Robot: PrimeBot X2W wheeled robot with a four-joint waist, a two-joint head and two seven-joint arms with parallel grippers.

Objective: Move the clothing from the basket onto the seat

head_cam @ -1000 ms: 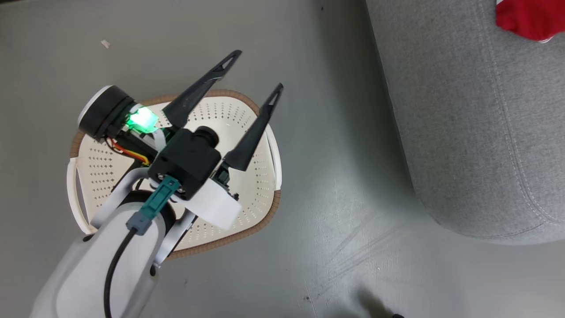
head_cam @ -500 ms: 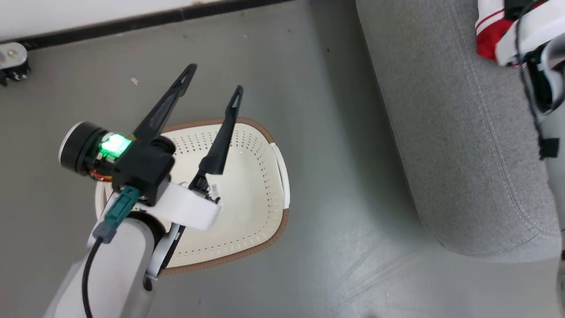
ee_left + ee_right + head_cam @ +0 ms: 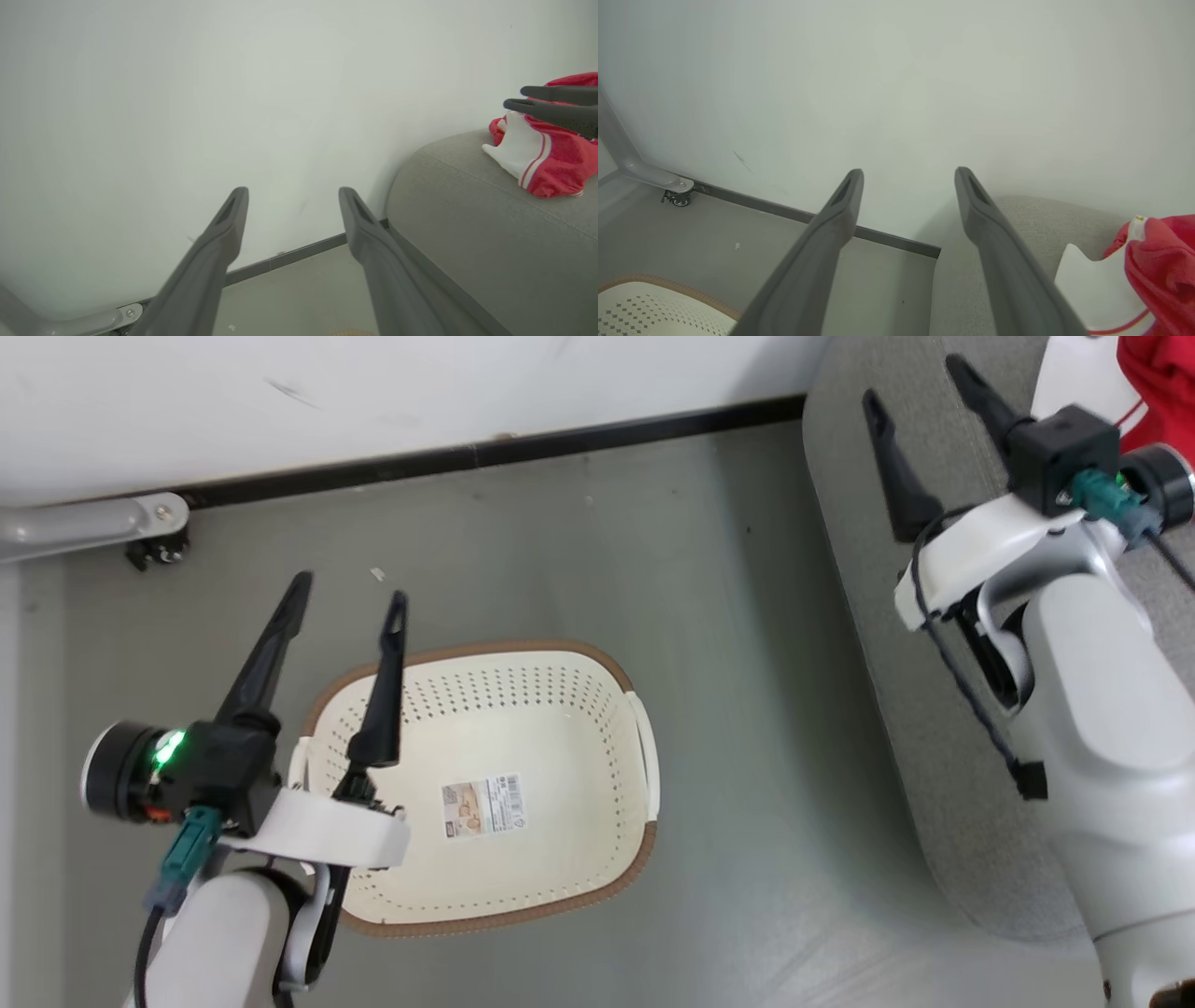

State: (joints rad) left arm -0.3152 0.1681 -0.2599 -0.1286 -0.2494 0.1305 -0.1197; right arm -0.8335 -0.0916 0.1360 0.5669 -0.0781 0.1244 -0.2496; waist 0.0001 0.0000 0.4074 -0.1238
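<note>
My left hand [image 3: 350,590] is nearest, its fingers spread and holding nothing, over the left rim of the basket [image 3: 560,728]. A second ago it hung over the middle of the basket and blocked my look inside. It has drawn aside, my head camera has swung round too, and the inside now lies bare apart from a sticker [image 3: 484,805]. I see no red in there, so I judge the basket emptied. The left wrist does cover the basket's near left corner, so I cannot vouch for that patch.

Across the floor [image 3: 747,709] stands the seat [image 3: 887,597]. My right hand [image 3: 913,381] has come into the head view above it, fingers apart and empty. Just beyond that hand the clothing [image 3: 1162,383] lies on the seat. That means the move looks done, or nearly so.

The clothing is cut off at the picture's top right corner and partly behind my right wrist. In the left wrist view the right hand's fingers cross in front of the heap, and I cannot tell whether they touch it. Nor can I count the garments. Behind it all is the wall [image 3: 187,93].
</note>
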